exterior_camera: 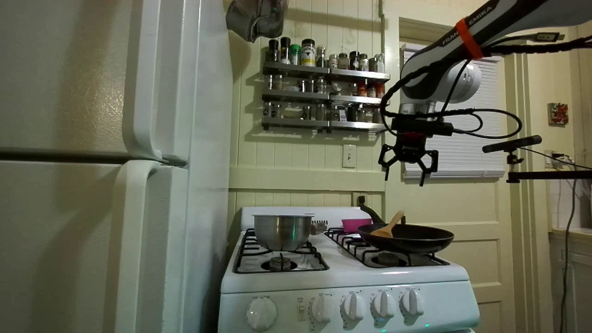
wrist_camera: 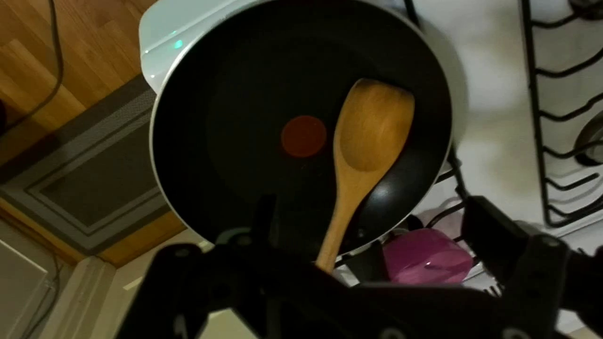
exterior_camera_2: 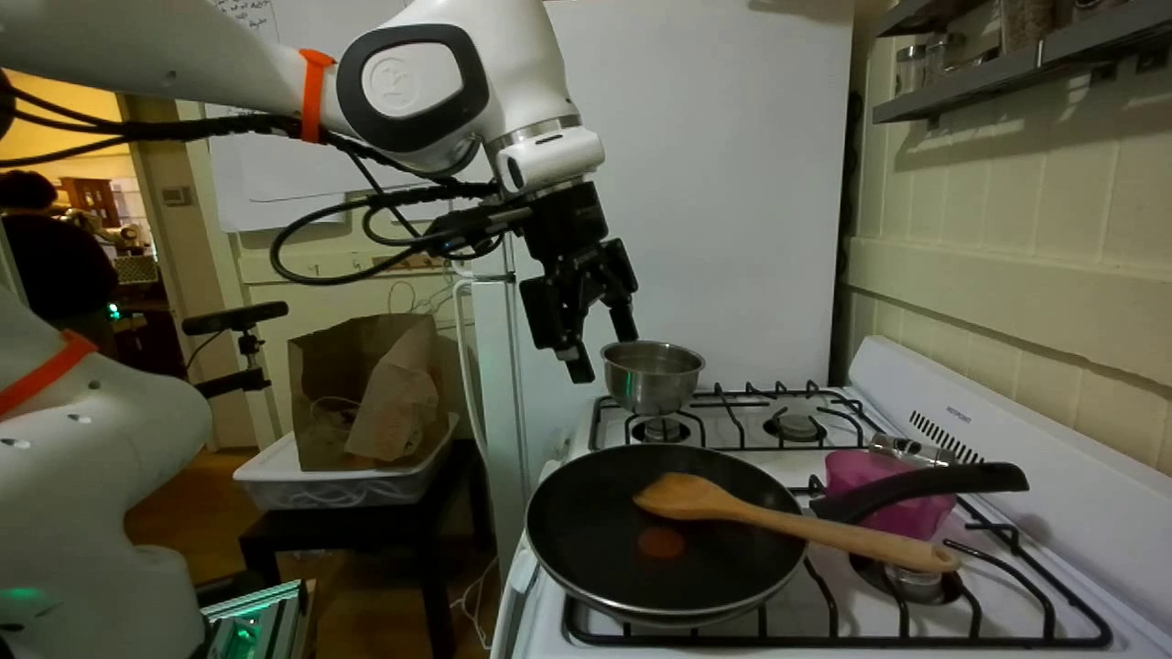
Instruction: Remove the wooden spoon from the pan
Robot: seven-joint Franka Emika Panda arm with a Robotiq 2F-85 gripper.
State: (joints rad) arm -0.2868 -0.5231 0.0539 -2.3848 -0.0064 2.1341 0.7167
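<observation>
Cream panelled walls (exterior_camera: 300,156) and a refrigerator (exterior_camera: 88,203) frame a white stovetop (exterior_camera: 340,260) in an exterior view; the gripper (exterior_camera: 404,182) hangs higher than everything on it, jaws spread wide with nothing between them, while a steel pot (exterior_camera: 282,233) sits toward the fridge-side edge and the pan (exterior_camera: 425,237) toward the opposite edge. In an exterior view, the wooden spoon (exterior_camera_2: 700,499) lies with its bowl in the pan and its handle jutting over the rim toward the stovetop's back edge, as the pan's handle (exterior_camera_2: 925,485) does; a pink container (exterior_camera_2: 865,466) stands nearer that edge. In the wrist view, the spoon's bowl rests beside the pan's red dot (wrist_camera: 304,136), and the gripper hides its handle's end.
</observation>
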